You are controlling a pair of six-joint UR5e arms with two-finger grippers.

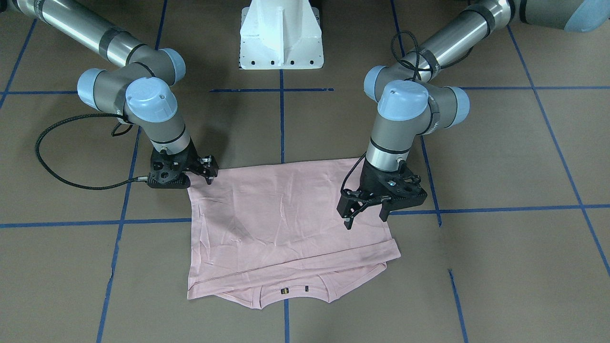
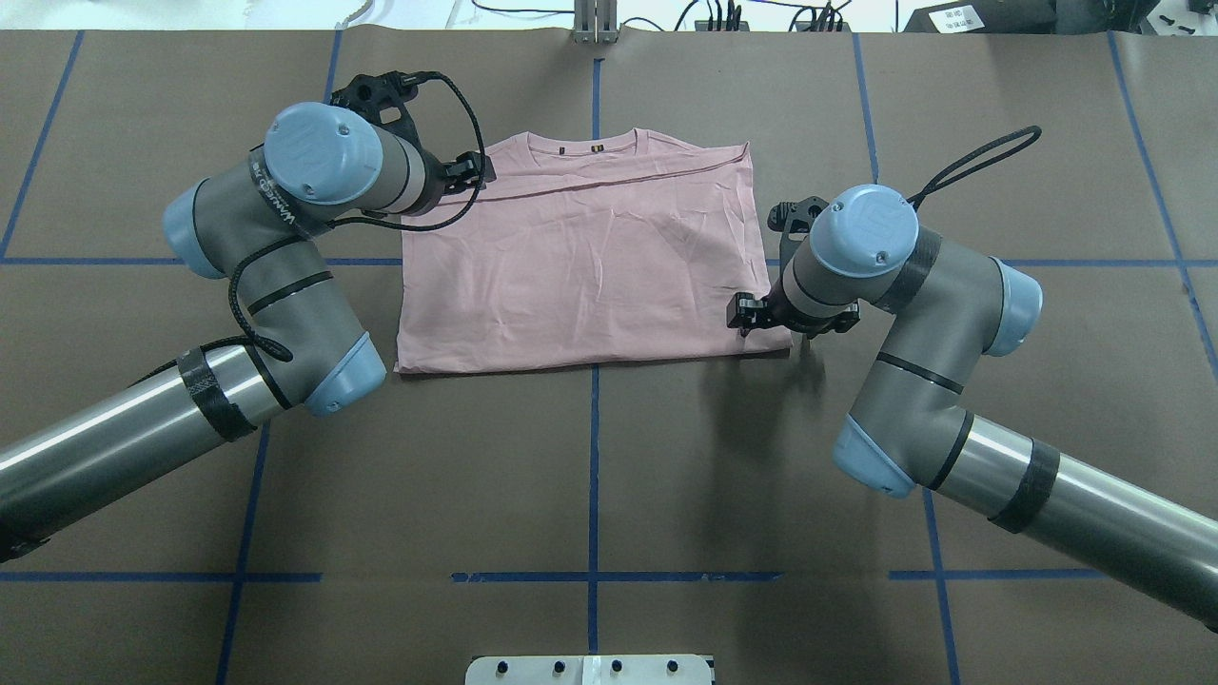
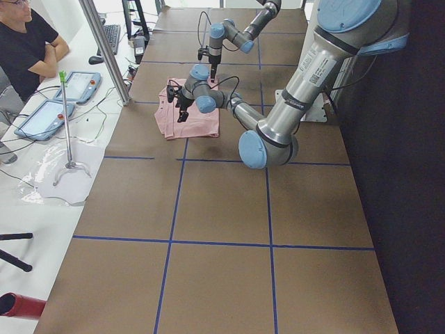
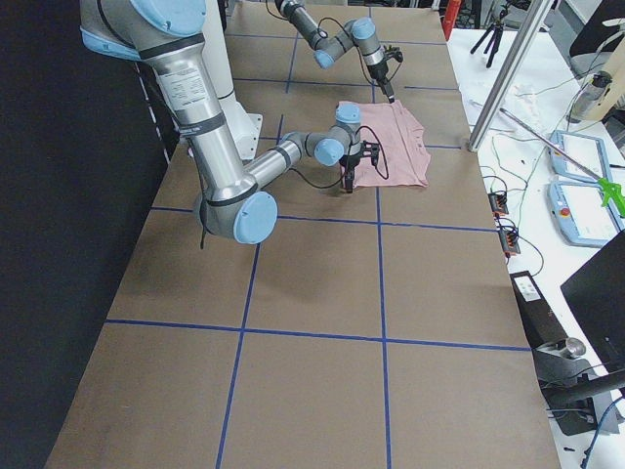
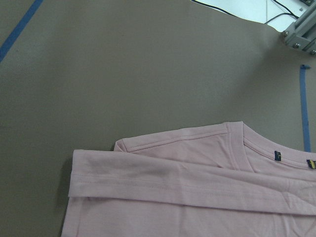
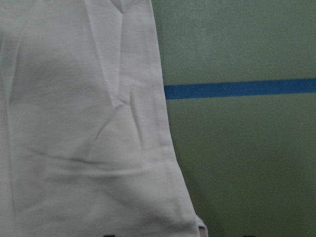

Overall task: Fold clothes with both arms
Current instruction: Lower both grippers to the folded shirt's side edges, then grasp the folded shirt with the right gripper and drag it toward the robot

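Note:
The pale pink T-shirt [image 1: 286,224] lies flat on the brown table, folded in half, with the collar on the side far from the robot. Its print is hidden. It also shows in the overhead view [image 2: 580,257]. My left gripper [image 1: 366,221] hovers open and empty over the shirt's edge near the far shoulder corner [image 5: 98,163]; it also shows in the overhead view [image 2: 473,173]. My right gripper [image 1: 209,177] sits low at the shirt's near corner on the other side [image 2: 747,319]. Its jaws look apart, with the corner [image 6: 192,222] between them, not clamped.
The white pedestal base [image 1: 281,38] stands at the table's robot side. Blue tape lines [image 1: 282,119] grid the brown table top. An operator [image 3: 28,42] sits beyond the far edge, with tablets [image 3: 80,87] and cables beside the table.

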